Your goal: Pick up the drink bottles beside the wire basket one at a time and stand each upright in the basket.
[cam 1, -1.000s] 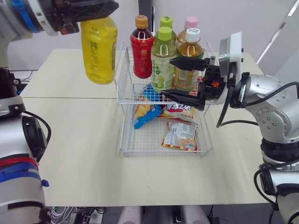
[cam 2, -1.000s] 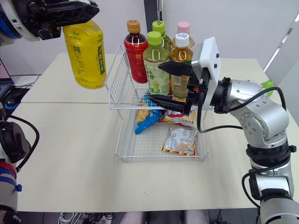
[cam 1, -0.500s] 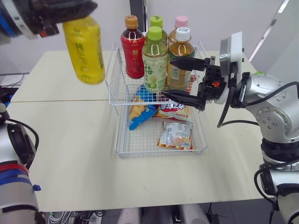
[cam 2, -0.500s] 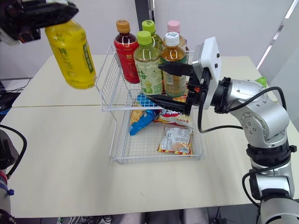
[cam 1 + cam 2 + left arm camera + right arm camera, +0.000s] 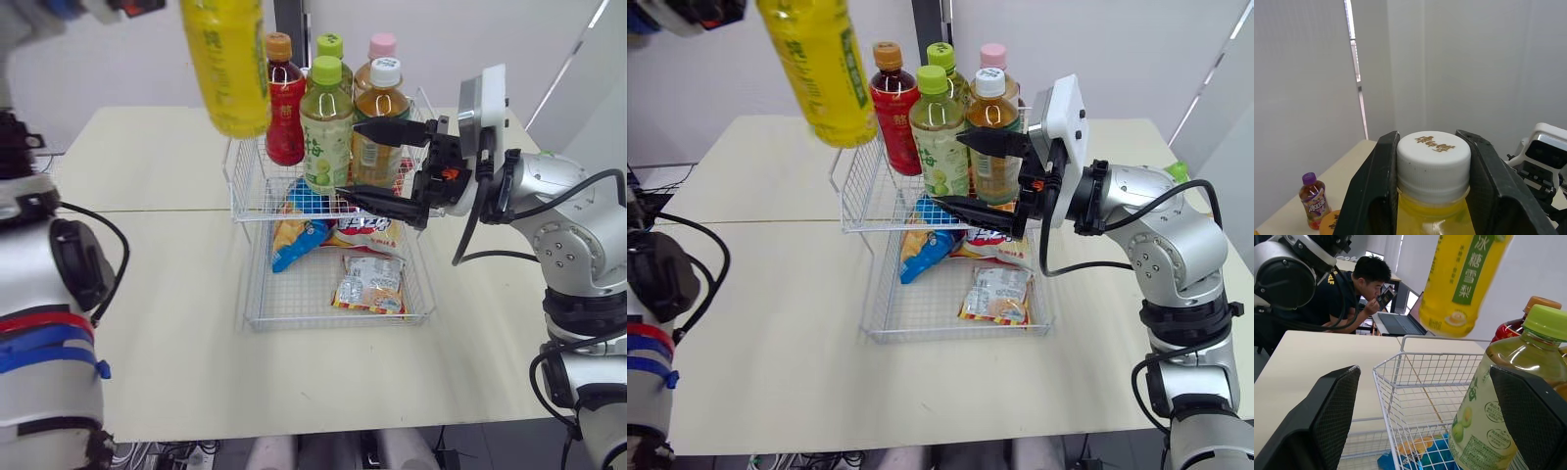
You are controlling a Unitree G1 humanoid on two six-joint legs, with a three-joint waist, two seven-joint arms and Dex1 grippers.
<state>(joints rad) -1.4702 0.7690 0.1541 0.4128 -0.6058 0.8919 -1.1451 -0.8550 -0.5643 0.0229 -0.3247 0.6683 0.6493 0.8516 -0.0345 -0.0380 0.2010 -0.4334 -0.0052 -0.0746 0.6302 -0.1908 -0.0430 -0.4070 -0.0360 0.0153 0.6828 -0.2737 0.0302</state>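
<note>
Finding 1, grip: your left gripper [image 5: 1429, 139] is closed on the yellow bottle [image 5: 230, 69], 1 finger on each side of the white cap [image 5: 1434, 164]. The bottle hangs below it, slightly tilted, in the air above the left front part of the wire basket [image 5: 247, 176].

Finding 2, handling: the bottle looks full, so judge it heavy for a hold at the cap alone. The body is smooth plastic with a glossy label, likely slippery. The ridged cap and the collar under it are the sound places to hold. Expect it to swing, so lower it slowly.

Finding 3, right side: your right gripper [image 5: 350, 159] is wide open and holds nothing. It is level with the upper shelf, its fingers reaching in from the basket's right side across the front of the amber bottle [image 5: 372, 157].

Finding 4, contents: the upper shelf holds 5 upright bottles:
- a red bottle [image 5: 284, 108]
- a green bottle [image 5: 325, 137] at the front
- the amber bottle beside it
- a green-capped bottle [image 5: 329, 45] behind
- a pink-capped bottle [image 5: 382, 46] behind

The free room is at the shelf's left front.

The lower shelf [image 5: 294, 321] holds snack packets: a blue bag [image 5: 294, 245], a red and white packet [image 5: 367, 230] and a silver packet [image 5: 369, 284].

Finding 5: a small purple-capped bottle [image 5: 1312, 198] stands on the table; I cannot tell how near the basket it is.
</note>
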